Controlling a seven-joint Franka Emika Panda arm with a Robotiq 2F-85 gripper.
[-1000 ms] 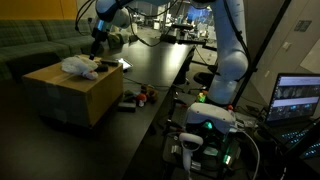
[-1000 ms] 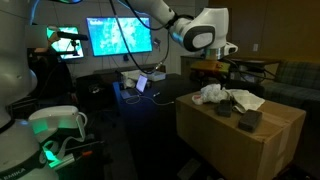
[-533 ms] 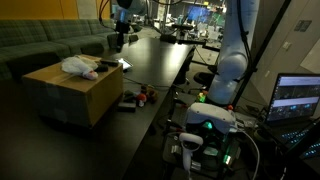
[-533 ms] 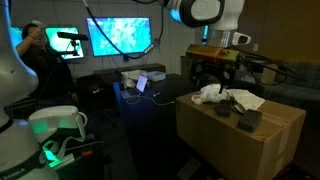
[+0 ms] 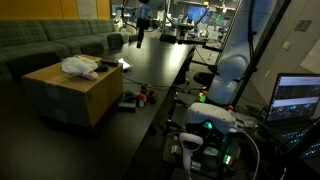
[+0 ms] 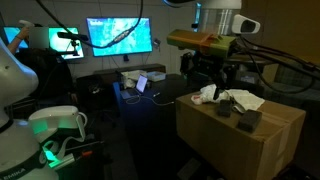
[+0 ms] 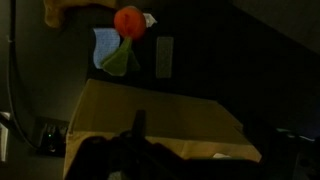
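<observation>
Gripper (image 6: 207,82) hangs high, jaws wide and empty, white cloth (image 6: 211,95) on the cardboard box (image 6: 240,140) lying below them.

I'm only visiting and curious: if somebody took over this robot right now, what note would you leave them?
The gripper is open and empty, hanging high and apart from the box.
Things: a white cloth and a dark block lie on top of the box.
Done: nothing is gripped.
Left: cloth and block are not yet touched.
</observation>
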